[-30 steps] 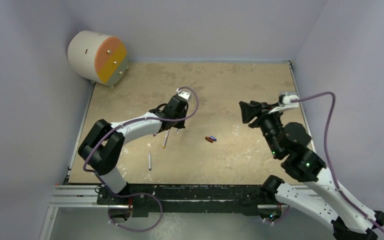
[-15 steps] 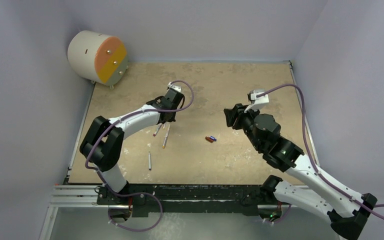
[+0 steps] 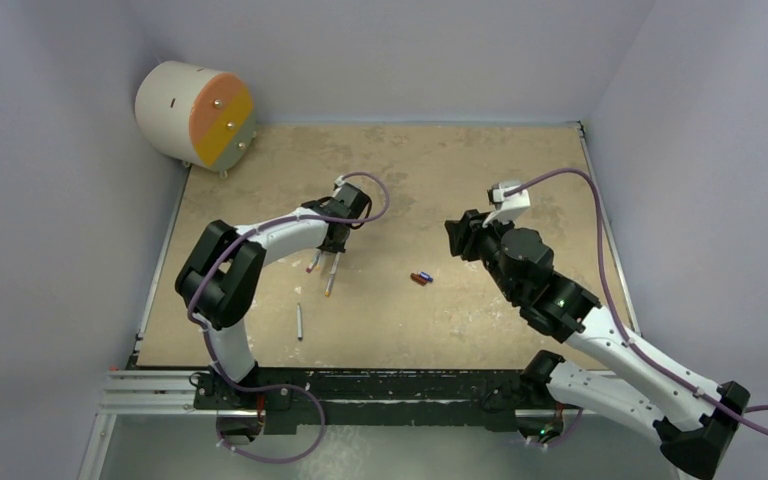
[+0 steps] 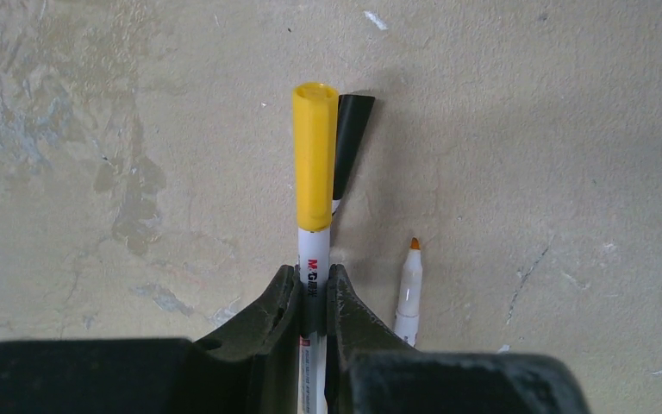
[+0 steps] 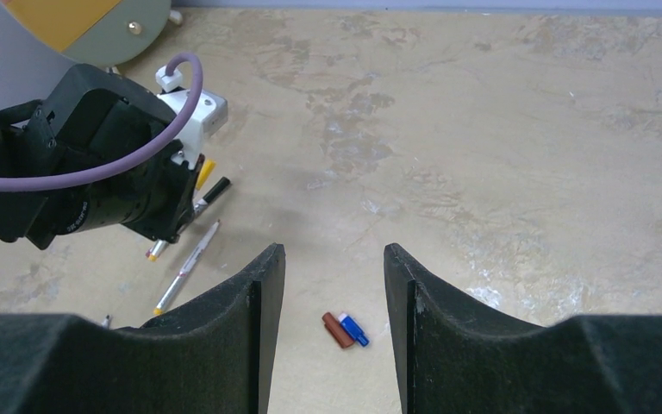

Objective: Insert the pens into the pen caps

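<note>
Now | left end effector [image 4: 315, 283] pinches pen [image 4: 314, 250] wearing yellow cap [image 4: 315, 155] | right end effector [image 5: 334, 259] about half open, empty | come straight down, grab red cap [image 5: 337, 330] alone, not blue cap [image 5: 353, 329]

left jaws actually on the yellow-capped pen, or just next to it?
Touching. Left wrist view: the left gripper is shut on the pen, jaws pressed to both sides of its barrel below the yellow cap.
</note>
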`<move>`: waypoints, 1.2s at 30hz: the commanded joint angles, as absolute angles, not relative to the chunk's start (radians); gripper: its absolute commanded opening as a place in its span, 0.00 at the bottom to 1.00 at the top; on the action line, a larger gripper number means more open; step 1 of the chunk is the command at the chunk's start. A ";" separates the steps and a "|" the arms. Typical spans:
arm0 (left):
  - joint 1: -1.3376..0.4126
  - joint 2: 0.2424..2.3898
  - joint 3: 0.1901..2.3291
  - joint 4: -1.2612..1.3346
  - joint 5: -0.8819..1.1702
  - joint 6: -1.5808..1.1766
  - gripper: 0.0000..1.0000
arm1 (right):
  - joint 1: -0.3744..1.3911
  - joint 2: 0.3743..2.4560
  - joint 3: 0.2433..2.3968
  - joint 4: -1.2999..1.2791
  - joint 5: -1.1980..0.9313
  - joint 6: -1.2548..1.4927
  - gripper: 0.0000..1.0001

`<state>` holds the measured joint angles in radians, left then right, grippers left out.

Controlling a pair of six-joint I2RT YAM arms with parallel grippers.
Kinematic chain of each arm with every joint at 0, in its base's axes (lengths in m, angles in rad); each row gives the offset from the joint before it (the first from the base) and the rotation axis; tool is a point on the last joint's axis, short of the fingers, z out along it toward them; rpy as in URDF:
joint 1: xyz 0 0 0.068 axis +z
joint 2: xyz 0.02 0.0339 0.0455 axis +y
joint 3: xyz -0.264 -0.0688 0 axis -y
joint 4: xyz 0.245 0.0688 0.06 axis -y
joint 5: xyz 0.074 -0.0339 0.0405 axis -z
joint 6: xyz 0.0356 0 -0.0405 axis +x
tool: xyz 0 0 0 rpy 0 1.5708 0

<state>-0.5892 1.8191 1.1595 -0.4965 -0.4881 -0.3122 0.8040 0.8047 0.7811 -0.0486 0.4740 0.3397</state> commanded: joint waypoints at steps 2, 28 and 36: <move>-0.584 1.811 1.209 -0.506 -0.485 -0.320 0.15 | 0.802 0.796 0.779 -0.003 0.471 0.327 0.49; -0.646 1.762 1.089 -0.474 -0.351 -0.386 0.20 | 0.801 0.823 0.764 0.028 0.460 0.326 0.48; -0.656 1.776 1.060 -0.465 -0.377 -0.399 0.28 | 0.801 0.835 0.764 0.026 0.460 0.322 0.48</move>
